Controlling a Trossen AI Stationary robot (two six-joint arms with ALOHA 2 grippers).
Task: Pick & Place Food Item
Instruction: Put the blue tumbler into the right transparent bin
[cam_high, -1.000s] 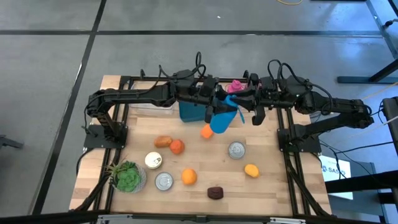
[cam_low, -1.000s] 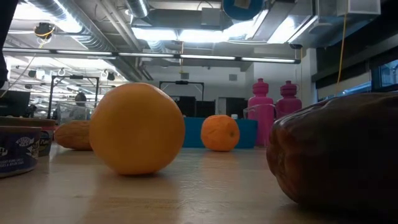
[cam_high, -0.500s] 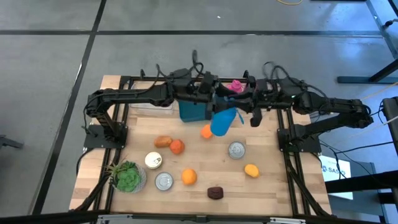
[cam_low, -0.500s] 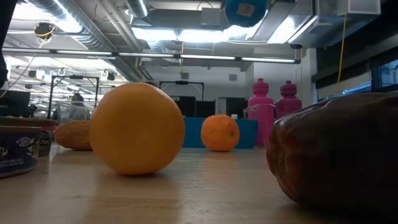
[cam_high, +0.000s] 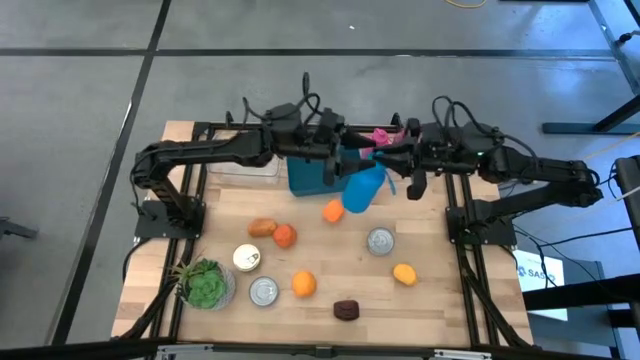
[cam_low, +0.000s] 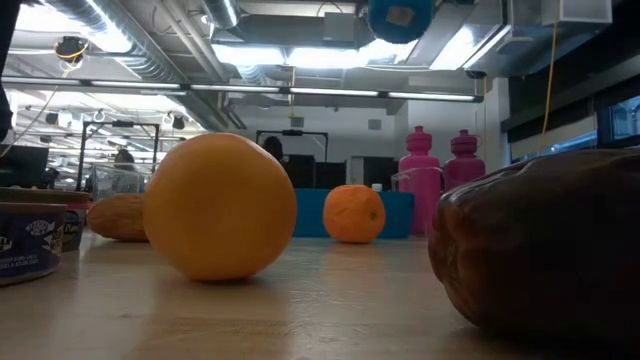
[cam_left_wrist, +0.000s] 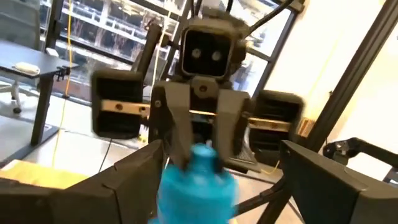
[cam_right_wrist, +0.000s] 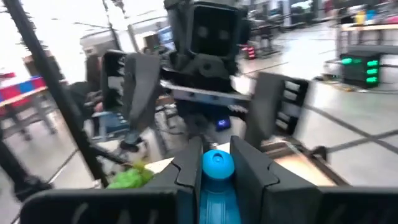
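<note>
Blue bottle (cam_high: 363, 189) hangs above the table's 12 o'clock edge, clamped by the right gripper (cam_high: 392, 160); left gripper (cam_high: 338, 160) gapes wide, apart from it.

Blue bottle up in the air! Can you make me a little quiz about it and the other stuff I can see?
1. True or false: the blue bottle is standing on the table.
2. Which gripper is clamped on the blue bottle? A) the left one B) the right one C) neither
3. In the low view, what colour are the two bottles standing at the back?

Key
1. False. It hangs in the air above the table.
2. B. The right gripper holds it by the neck; the left gripper is open beside it.
3. Pink.
</note>
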